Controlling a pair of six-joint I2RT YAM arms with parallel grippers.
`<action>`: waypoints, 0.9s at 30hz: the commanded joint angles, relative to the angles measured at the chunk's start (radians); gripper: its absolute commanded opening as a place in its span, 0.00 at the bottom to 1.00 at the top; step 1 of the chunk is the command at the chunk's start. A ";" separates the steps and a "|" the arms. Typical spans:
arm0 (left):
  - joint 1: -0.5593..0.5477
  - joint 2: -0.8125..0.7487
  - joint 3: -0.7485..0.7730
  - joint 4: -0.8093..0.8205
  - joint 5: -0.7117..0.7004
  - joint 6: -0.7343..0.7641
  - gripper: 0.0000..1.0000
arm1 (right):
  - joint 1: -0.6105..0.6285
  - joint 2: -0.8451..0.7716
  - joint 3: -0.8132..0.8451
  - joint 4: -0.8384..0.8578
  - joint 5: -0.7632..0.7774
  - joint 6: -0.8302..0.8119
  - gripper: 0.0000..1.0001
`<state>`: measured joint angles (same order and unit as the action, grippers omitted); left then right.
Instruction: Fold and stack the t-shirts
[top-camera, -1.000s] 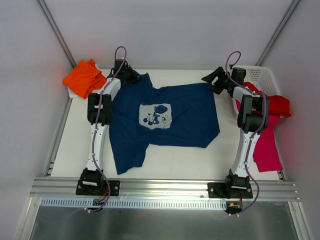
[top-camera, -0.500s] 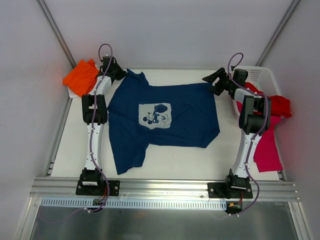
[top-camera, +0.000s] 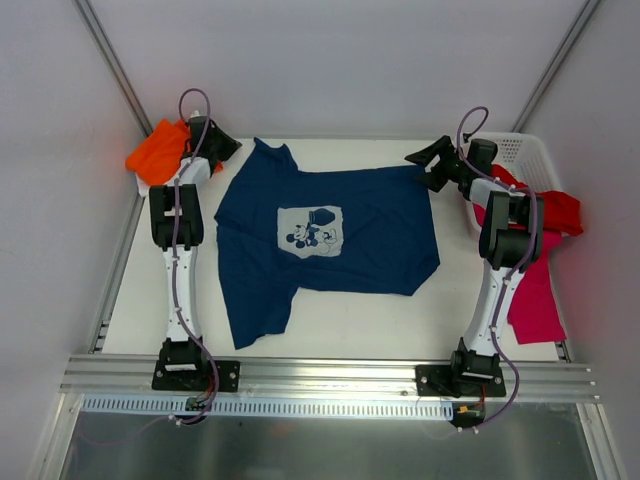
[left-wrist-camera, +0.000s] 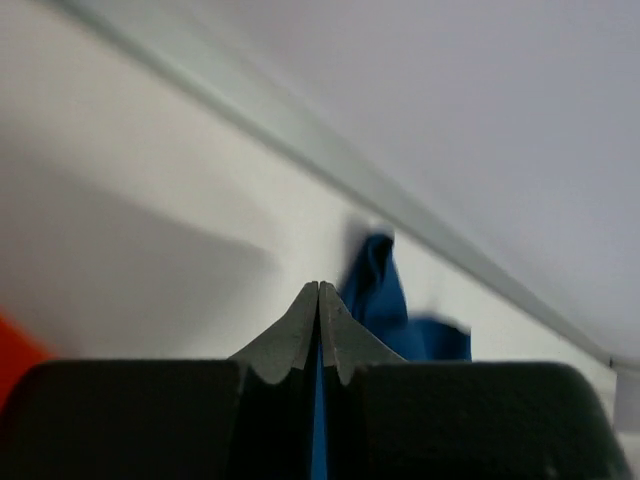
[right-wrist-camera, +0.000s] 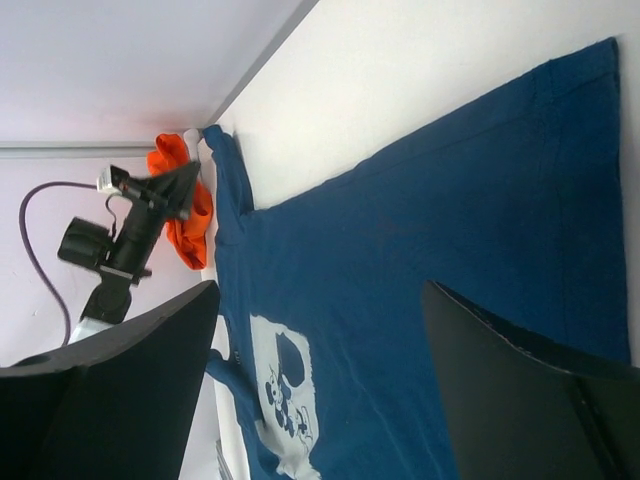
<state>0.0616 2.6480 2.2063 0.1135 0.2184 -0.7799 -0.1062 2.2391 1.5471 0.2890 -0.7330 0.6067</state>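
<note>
The navy t-shirt (top-camera: 330, 235) lies spread on the table, its pale mouse print (top-camera: 310, 230) facing up; it also shows in the right wrist view (right-wrist-camera: 430, 250). My left gripper (top-camera: 226, 146) is at the back left, jaws shut (left-wrist-camera: 320, 286) with nothing between them; the sleeve (left-wrist-camera: 375, 280) rises just beyond the tips. My right gripper (top-camera: 422, 165) is open and empty (right-wrist-camera: 320, 300), above the shirt's back right corner. The orange t-shirt (top-camera: 155, 155) lies at the back left. The red t-shirt (top-camera: 560, 210) and the magenta t-shirt (top-camera: 535, 295) hang at the right.
A white mesh basket (top-camera: 520, 150) stands at the back right under the red cloth. Grey walls close the table on three sides. Bare table (top-camera: 360, 320) shows in front of the navy shirt.
My left gripper has moved left toward the orange shirt, and the navy shirt's back left sleeve has slid left with it. The right gripper has barely moved.
</note>
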 joint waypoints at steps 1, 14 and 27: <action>-0.040 -0.333 -0.241 0.160 0.047 0.002 0.00 | -0.036 -0.053 -0.015 0.015 0.007 0.022 0.86; -0.253 -0.271 -0.336 -0.109 0.142 0.016 0.00 | -0.044 -0.024 0.005 0.022 -0.036 0.054 0.86; -0.370 -0.217 -0.353 -0.208 0.010 0.080 0.00 | -0.084 -0.006 -0.002 0.047 -0.059 0.097 0.86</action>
<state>-0.3027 2.4145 1.8221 0.0002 0.2951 -0.7464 -0.1257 2.2391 1.5455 0.3115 -0.8158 0.6716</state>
